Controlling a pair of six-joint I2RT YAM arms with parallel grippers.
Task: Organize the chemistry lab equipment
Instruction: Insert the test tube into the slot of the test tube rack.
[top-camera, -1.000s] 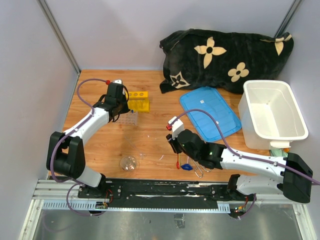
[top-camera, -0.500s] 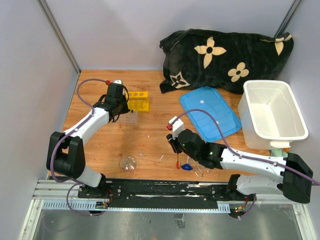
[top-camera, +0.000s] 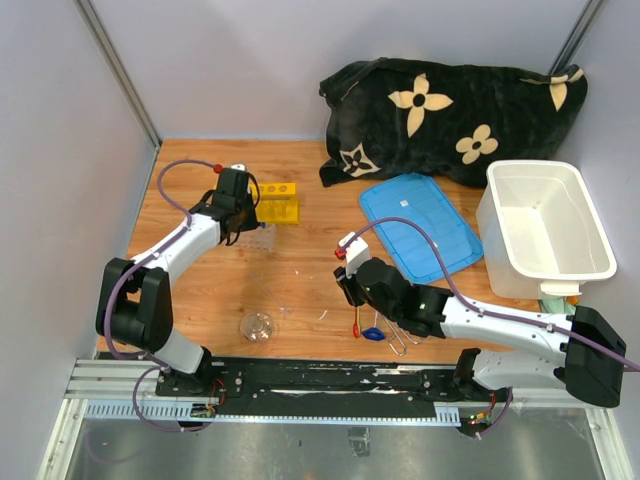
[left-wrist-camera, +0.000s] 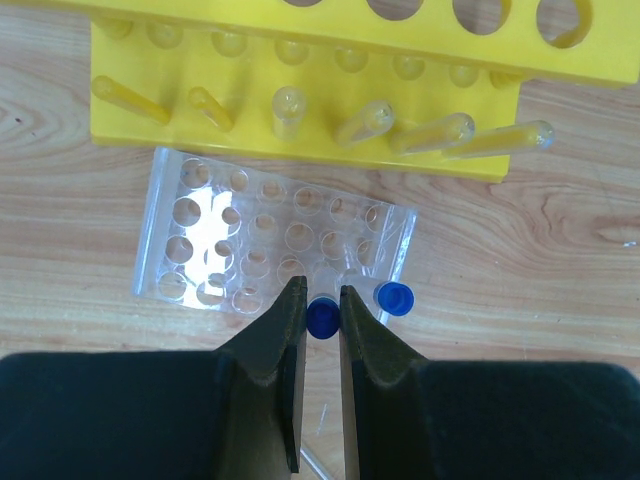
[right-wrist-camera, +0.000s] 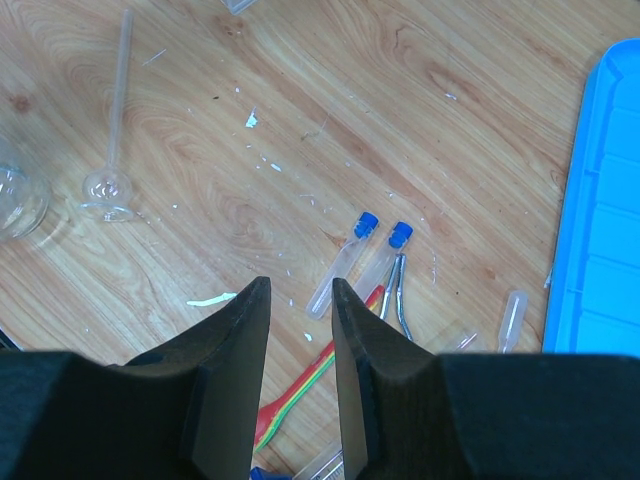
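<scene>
The tube rack (left-wrist-camera: 250, 80) is coloured yellow. Clear test tubes (right-wrist-camera: 342, 265) are capped in blue. At one o'clock, a black cloth (top-camera: 450, 110) is patterned with cream flowers. A blue lid (top-camera: 415, 200) and white tub (top-camera: 545, 235) are seen on the wood-grained surface (top-camera: 300, 280).

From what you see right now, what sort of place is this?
Probably a mock chemistry bench in a robot test booth: plain walls around a wooden table, a yellow tube rack, blue-capped test tubes.
</scene>
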